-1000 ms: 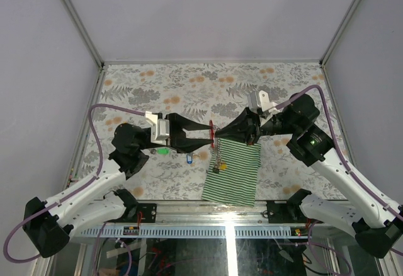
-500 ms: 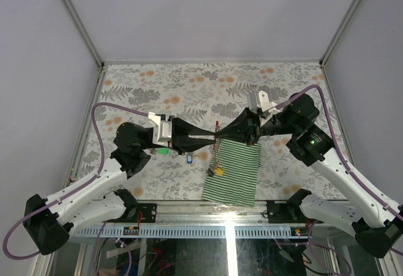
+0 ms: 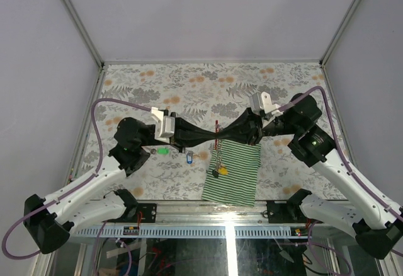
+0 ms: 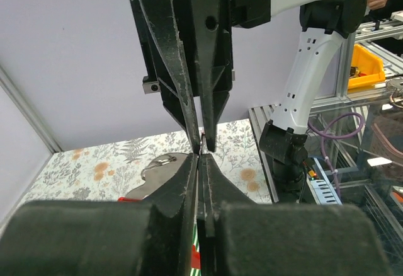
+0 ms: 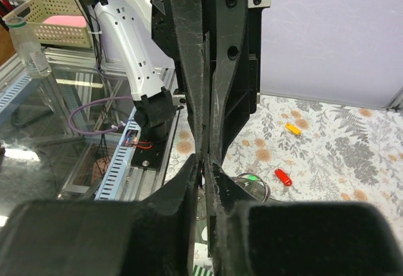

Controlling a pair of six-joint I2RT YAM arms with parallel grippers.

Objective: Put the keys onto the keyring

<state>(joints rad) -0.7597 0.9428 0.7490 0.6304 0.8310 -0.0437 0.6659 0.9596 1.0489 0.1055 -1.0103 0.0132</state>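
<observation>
L tool [image 3: 212,136] & R tool [image 3: 220,135] both clamped on keyring [image 3: 216,126], tip-to-tip; keys [image 3: 219,169] dangle below.

I saw a green-and-white striped cloth [image 3: 239,175] lying flat on the flower-patterned tabletop [image 3: 208,80], its near end at the table's front edge. Off the table, the wrist views showed me a yellow bin [image 4: 364,62], a pale basket [image 5: 53,21] and a clear bottle [image 5: 28,49] just beside that basket.
</observation>
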